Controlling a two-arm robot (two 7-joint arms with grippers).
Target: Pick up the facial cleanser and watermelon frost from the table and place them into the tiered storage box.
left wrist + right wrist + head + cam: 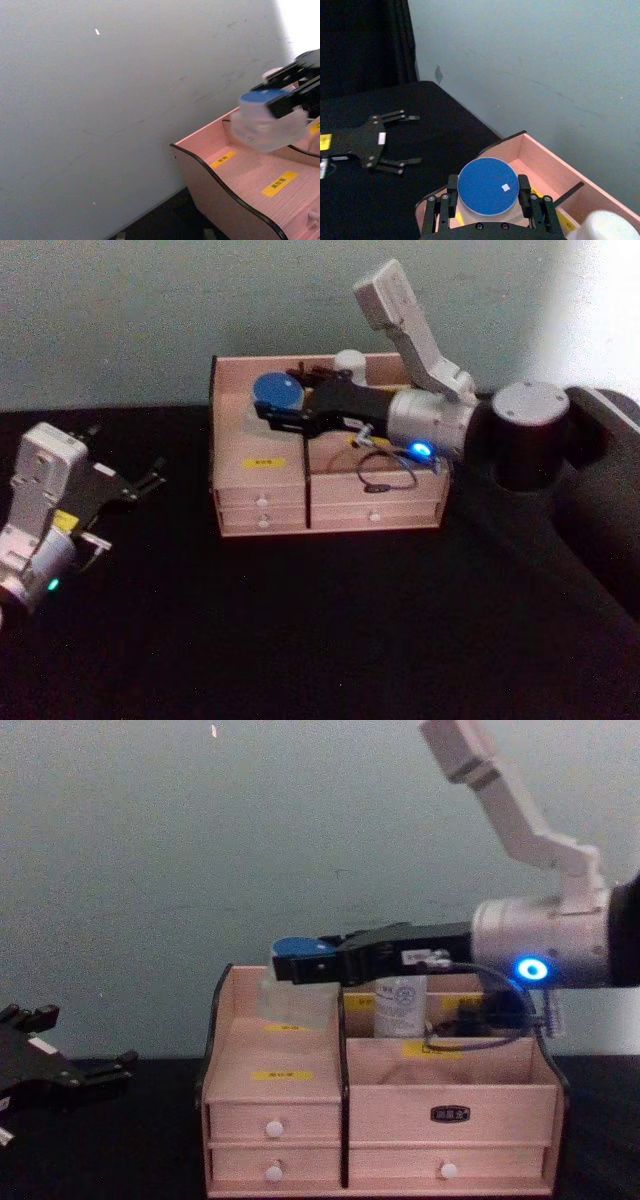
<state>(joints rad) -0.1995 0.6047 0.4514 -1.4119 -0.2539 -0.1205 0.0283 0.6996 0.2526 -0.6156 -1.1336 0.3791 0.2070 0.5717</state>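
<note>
Off to the left, the left gripper (155,478) hangs open over the tabletop (300,620), well apart from the storage box (262,485). The right gripper (300,966), reaching in from the right, is clamped on a blue-lidded clear jar (487,186), lid up, over the box's rear left compartment, so the way in is probably straight down. A white bottle (400,1005) stands in the rear right compartment.

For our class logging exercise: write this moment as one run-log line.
right tool: shut on blue-lidded jar | over storage box rear left compartment | left tool: open, idle at left
</note>
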